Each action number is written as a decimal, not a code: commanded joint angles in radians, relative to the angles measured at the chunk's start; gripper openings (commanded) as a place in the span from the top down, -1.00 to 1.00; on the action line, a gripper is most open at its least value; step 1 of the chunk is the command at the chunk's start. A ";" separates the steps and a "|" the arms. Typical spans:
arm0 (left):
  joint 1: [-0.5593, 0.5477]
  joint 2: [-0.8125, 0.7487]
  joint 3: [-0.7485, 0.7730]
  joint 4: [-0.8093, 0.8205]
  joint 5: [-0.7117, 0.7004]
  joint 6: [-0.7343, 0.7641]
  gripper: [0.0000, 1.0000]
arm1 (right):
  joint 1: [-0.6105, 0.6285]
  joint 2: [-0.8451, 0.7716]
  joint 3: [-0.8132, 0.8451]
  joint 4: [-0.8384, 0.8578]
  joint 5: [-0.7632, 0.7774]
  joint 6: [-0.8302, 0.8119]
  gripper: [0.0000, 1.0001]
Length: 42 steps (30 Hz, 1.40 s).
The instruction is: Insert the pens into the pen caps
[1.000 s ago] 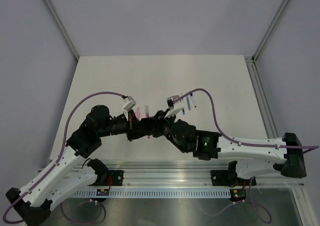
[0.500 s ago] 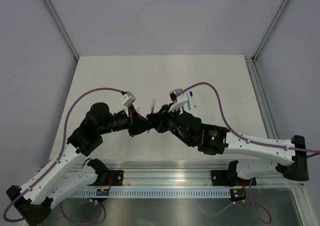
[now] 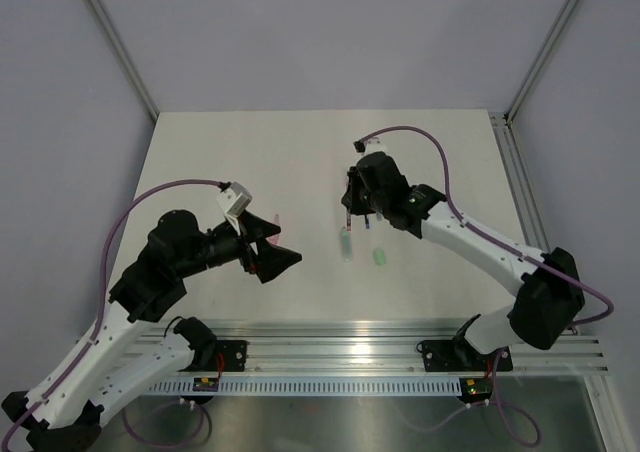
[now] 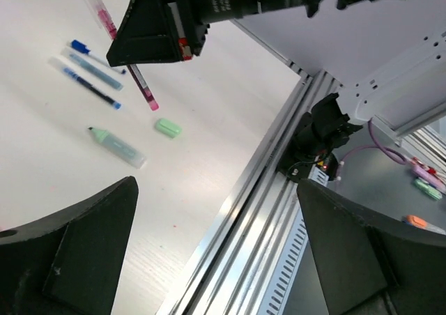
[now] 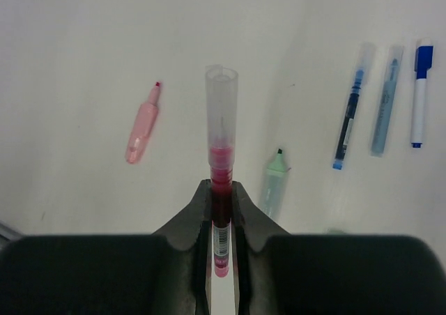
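From above, the left jaws stand wide apart over the near-left part of the counter [image 3: 230, 162] and grasp nothing. The right jaws, further back and to the right, are clenched on the red pen [image 3: 346, 214], which is held well above the counter.

In the left wrist view the same red pen sticks out from the right jaws. Near it on the counter lie a pale green pen [image 4: 115, 146] and, just beside but not touching it, a short green cap [image 4: 168, 127]. Three blue pens [image 4: 96, 72] lie close together a little further away.

In the right wrist view the grip is on the lower barrel, and a clear cap [image 5: 221, 99] sits over the far end of the pen. Whether it is pushed fully home I cannot tell. A pink pen [image 5: 141, 123] lies alone at the left.

I judge the pens to be light, stiff and smooth, so they may slip or turn in the jaws. The middle of the barrel seems the best hold, as it leaves the tip free. The caps look thin-walled and may squash, so they want a gentle hold. The blue pens lie so close that taking one may push its neighbour.
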 commanded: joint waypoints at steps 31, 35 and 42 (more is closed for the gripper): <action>-0.004 -0.102 -0.080 -0.082 -0.255 0.092 -0.98 | -0.238 0.627 0.292 -0.042 -0.155 -0.104 0.72; -0.004 -0.100 -0.081 -0.091 -0.275 0.092 -0.98 | -0.242 0.639 0.293 -0.042 -0.141 -0.102 0.59; -0.002 -0.096 -0.080 -0.094 -0.289 0.092 -0.98 | -0.244 0.612 0.277 -0.041 -0.097 -0.101 0.41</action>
